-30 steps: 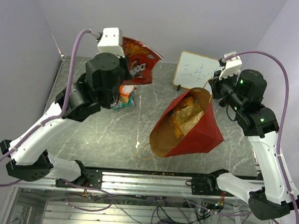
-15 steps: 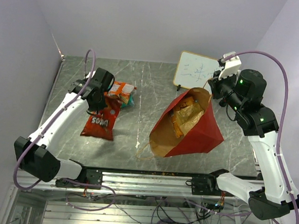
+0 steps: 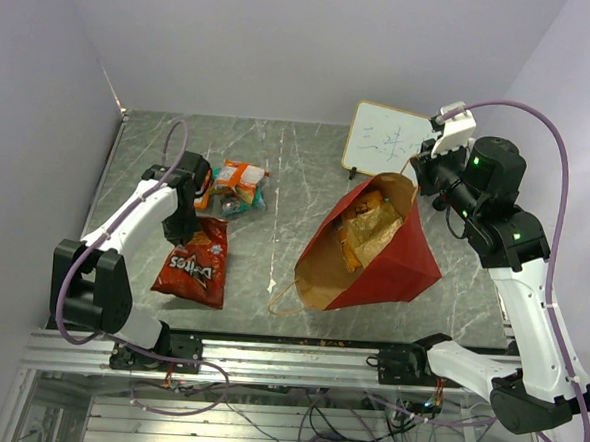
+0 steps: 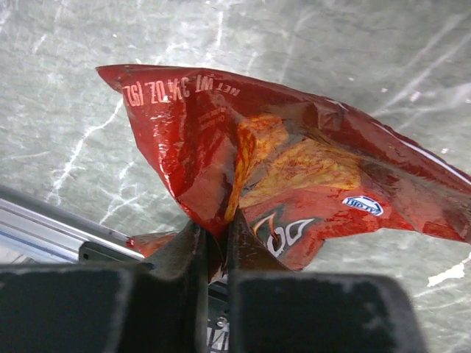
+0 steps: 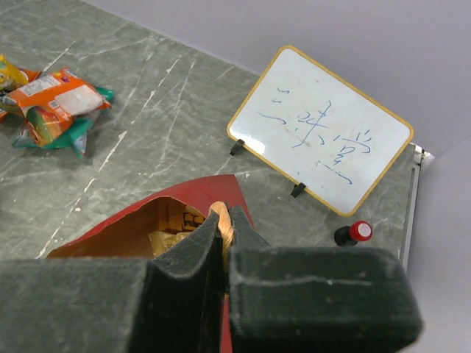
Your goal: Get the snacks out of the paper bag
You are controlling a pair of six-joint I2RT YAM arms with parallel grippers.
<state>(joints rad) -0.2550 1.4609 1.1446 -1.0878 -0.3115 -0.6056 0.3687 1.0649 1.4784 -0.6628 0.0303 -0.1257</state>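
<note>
- Change: the left gripper (image 3: 192, 231), which a second ago was raised high with the red chip bag (image 3: 192, 267), is now low. The bag lies on the table (image 3: 287, 180) at the left, closer to the near edge than half a second ago.
- Left jaws are almost closed, pinching the bag's crumpled top edge.
- The right gripper (image 5: 223, 220) and the paper bag (image 3: 403, 256) are unchanged. The jaws are clamped on the far handle.
- The paper bag sits right of centre. It is red outside and kraft brown inside, tipped with its mouth facing near-left.
- A tan-brown chip bag (image 3: 367, 225) is inside.
- Small packs (image 3: 239, 183) lie just beyond the red chip bag.
</note>
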